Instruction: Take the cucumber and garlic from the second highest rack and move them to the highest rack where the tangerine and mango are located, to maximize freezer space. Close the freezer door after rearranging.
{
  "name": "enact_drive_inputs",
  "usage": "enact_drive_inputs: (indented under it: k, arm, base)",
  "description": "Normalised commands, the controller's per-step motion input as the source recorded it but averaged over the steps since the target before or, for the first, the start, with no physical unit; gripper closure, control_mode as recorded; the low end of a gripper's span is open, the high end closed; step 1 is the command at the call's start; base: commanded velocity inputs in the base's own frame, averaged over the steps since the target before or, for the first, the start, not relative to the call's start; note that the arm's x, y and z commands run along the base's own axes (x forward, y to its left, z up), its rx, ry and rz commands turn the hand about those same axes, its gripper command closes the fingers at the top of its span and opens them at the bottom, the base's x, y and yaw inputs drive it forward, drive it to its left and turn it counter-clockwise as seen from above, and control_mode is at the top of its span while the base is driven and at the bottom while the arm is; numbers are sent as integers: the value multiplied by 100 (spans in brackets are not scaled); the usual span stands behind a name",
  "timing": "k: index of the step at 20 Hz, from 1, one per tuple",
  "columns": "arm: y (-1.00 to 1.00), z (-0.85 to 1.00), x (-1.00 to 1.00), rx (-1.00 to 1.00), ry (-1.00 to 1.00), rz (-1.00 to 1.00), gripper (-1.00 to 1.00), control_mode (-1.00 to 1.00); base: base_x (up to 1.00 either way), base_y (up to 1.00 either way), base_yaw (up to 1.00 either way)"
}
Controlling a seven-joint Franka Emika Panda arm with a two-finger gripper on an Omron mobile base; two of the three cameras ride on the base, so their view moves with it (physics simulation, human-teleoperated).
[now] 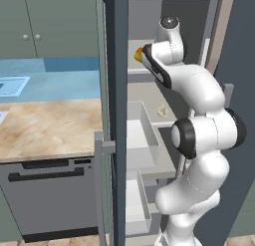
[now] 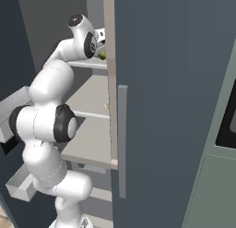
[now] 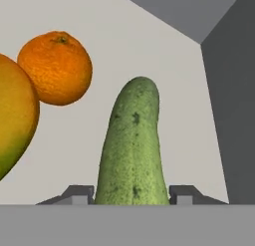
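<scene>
My gripper [image 3: 132, 195] is shut on the cucumber [image 3: 132, 150], a dark green stub that lies between both finger tips and points away over the highest rack [image 3: 189, 120]. The tangerine [image 3: 56, 68] rests on that light grey shelf to the cucumber's left. The mango [image 3: 15, 115] touches the tangerine at the frame's left edge. In the left base view my hand reaches into the top level, with an orange fruit [image 1: 138, 54] beside it. The pale garlic [image 1: 162, 111] sits on the second highest rack [image 1: 149, 98] below. The freezer door [image 2: 175, 107] stands open.
Clear-fronted bins [image 1: 142, 135] jut out from the inside of the open door. A dark slab [image 1: 117, 115] with a grey bar handle borders the freezer's left side, beside a marble counter [image 1: 50, 125] and a dishwasher [image 1: 50, 190]. The freezer's dark right wall [image 3: 234, 115] is close to the cucumber.
</scene>
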Motion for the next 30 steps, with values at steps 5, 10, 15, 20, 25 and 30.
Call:
enact_drive_inputs:
  k: [5,10,15,20,25,30]
  arm:
    - [-1,-29,0,0,-22,0,-100,-100]
    - [-1,-11,-33,0,-26,0,-100,-100]
    - [-1,12,-96,0,-12,-1,-100,-100]
    - [-4,45,-100,0,-1,0,-100,-100]
    - [-1,-3,-99,0,22,0,-100,-100]
    - [1,-43,-66,0,44,0,-100,-100]
  base:
    - [0,0,0]
    - [0,0,0]
    - [0,0,0]
    - [0,0,0]
    - [0,0,0]
    - [0,0,0]
